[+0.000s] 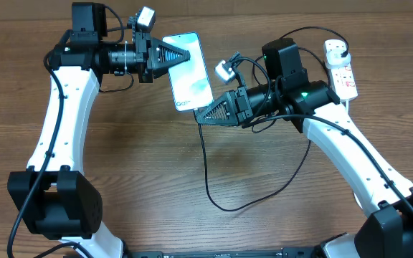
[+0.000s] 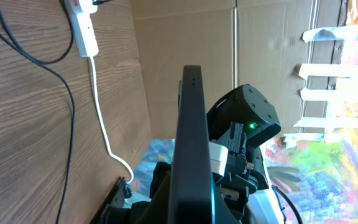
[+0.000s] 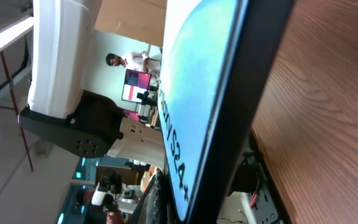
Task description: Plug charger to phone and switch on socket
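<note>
- Evidently my left gripper [image 1: 183,56] clamped the slim blue-screened smartphone [image 1: 192,75] edgewise.
- My right gripper [image 1: 199,116] pinched the thin black charger cable [image 1: 206,168] beside its bottom edge.

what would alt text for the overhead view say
The left gripper holds a blue-screened phone while the right gripper sits at its bottom edge. A black charger loops across the wooden table; the white socket lies at right.
</note>
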Robot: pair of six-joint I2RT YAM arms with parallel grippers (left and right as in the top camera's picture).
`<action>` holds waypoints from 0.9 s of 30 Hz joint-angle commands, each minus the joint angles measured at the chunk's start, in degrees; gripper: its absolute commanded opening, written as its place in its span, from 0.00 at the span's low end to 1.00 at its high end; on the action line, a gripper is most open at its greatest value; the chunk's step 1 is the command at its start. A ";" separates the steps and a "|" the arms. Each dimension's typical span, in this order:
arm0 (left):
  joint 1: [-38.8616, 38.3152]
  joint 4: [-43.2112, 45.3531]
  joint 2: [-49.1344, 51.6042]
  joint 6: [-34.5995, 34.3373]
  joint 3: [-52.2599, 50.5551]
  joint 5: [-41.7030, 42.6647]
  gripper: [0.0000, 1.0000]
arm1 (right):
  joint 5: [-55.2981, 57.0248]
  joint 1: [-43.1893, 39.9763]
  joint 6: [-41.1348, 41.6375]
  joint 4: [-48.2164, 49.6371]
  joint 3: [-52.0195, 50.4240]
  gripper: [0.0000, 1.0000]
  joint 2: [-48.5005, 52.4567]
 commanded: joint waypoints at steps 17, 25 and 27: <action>-1.33 -2.10 0.00 1.14 0.22 6.71 0.04 | 6.82 -0.31 3.89 4.35 1.20 0.04 -1.31; -1.33 -2.08 0.00 1.14 0.22 6.71 0.04 | 7.26 -0.31 4.37 4.59 1.20 0.04 -1.31; -1.33 -2.10 0.00 1.14 0.22 6.69 0.04 | 7.26 -0.31 4.72 5.09 1.20 0.04 -1.31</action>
